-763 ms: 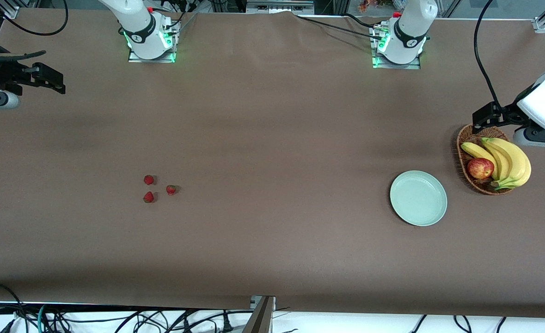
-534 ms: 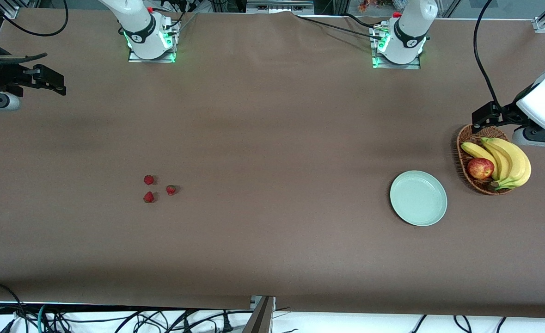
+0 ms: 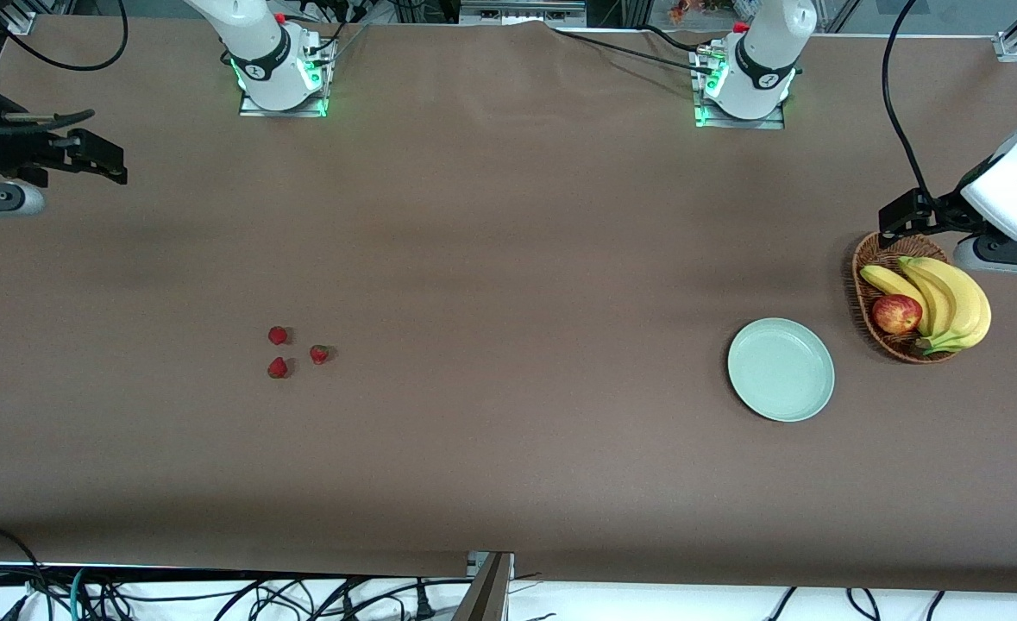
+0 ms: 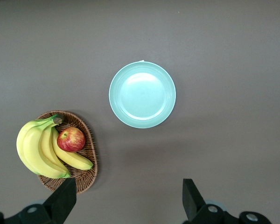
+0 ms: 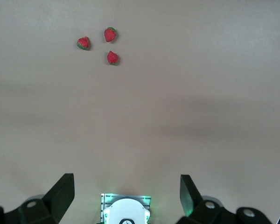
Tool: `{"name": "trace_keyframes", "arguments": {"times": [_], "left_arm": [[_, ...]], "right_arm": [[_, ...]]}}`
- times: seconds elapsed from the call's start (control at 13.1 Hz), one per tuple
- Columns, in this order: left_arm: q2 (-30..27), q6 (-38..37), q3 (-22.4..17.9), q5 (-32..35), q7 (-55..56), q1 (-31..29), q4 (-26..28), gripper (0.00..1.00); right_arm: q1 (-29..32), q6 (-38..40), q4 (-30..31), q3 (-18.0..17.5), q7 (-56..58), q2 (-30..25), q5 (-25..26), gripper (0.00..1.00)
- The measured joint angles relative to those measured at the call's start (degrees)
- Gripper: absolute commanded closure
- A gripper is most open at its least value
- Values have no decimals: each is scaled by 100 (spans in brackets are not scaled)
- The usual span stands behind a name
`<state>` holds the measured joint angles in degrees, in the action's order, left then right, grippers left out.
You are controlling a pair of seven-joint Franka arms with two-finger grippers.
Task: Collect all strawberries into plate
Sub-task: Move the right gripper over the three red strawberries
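Strawberries point(image 3: 288, 352) lie clustered toward the right arm's end, plate point(image 3: 781, 369) empty toward the left arm's; right gripper point(image 5: 126, 186) and left gripper point(image 4: 128, 198) hang wide at the table's point(image 3: 508, 259) end edges, unused.

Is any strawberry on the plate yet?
No, the plate holds nothing; all three strawberries lie on the table toward the right arm's end.
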<state>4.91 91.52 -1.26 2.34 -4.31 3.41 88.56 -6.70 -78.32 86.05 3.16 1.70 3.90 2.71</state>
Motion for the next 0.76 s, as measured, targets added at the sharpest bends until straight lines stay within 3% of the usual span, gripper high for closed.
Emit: {"name": "trace_keyframes", "arguments": {"times": [0.46, 0.76], "left_arm": [[-1, -5, 77, 0, 1, 5, -7, 0], [-1, -7, 95, 0, 5, 10, -11, 0]], "right_arm": [[-254, -573, 13, -88, 3, 1053, -125, 0], [-610, -1507, 22, -93, -13, 1877, -227, 0]]}}
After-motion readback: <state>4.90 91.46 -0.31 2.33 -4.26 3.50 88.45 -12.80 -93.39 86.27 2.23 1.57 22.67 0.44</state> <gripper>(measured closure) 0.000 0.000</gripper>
